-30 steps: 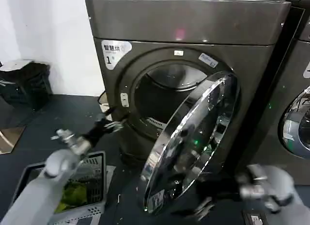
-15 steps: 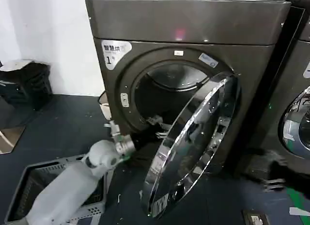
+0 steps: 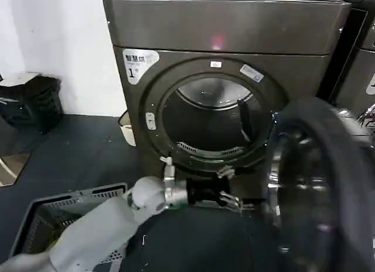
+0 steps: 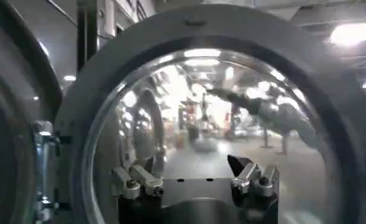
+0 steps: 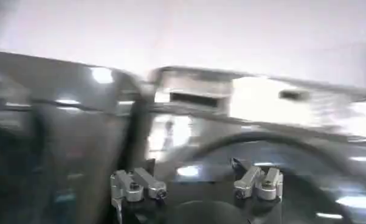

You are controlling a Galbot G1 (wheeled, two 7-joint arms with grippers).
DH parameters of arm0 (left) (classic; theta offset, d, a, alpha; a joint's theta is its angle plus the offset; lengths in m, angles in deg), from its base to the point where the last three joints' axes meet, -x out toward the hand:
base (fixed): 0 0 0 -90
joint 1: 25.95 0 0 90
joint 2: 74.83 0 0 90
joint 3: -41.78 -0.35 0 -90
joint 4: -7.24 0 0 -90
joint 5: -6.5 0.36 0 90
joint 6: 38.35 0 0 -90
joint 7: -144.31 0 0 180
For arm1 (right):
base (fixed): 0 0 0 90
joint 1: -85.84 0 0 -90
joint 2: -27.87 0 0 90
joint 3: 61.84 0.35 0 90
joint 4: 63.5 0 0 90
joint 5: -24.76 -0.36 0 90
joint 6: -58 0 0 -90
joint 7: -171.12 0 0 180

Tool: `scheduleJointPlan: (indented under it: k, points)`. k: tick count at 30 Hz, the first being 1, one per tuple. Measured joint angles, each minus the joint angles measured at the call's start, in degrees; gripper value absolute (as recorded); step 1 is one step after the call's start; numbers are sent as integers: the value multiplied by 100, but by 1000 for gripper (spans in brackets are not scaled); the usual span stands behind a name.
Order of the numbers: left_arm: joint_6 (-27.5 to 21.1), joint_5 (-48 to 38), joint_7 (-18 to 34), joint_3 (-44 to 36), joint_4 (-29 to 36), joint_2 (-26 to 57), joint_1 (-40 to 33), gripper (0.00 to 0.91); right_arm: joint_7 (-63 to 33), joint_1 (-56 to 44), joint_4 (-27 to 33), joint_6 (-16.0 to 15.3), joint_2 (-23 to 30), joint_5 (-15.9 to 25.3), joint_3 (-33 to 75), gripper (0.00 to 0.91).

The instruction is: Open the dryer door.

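The dryer door (image 3: 319,184) stands swung far out to the right of the bronze-grey machine labelled "1" (image 3: 222,26), its grey inner side and glass bowl facing me. The round drum opening (image 3: 208,116) is fully uncovered. My left gripper (image 3: 233,200) reaches across below the opening, just left of the door's inner face. In the left wrist view the door's grey ring (image 4: 195,27) and domed glass lie straight ahead, and the left gripper (image 4: 195,176) is open with nothing between its fingers. My right gripper (image 5: 195,173) is open and holds nothing, facing a blurred machine front.
A grey mesh laundry basket (image 3: 58,216) sits on the dark floor at the lower left, under my left arm. A dark bin (image 3: 29,102) stands by the white wall. The neighbouring machine (image 3: 357,72) is at the right edge, behind the open door.
The door has swung from half open to wide open on the right. My left arm moved right, across below the opening. The right arm has almost left the head view.
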Motion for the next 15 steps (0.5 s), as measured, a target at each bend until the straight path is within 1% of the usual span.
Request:
scheduleJointPlan:
  k: [1, 5, 10, 12, 15]
  points:
    - [17, -9, 11, -114, -45, -36, -63, 907, -136, -75, -8, -65, -4, 73, 138, 907]
    - [159, 90, 97, -497, -274, -261, -347, 907, -862, -399, 41, -55, -119, 375, 700, 907]
    - [186, 133, 137, -804, -677, -679, -606, 907, -1413, -747, 236, -59, -378, 526, 1449, 907]
    - [203, 162, 146, -921, -866, -874, -718, 907, -1508, -865, 314, -70, -453, 688, 1738, 907]
    - [220, 194, 240, -1069, -1220, -1243, -890, 907, -1615, -1017, 464, -84, -534, 1068, 2119, 907]
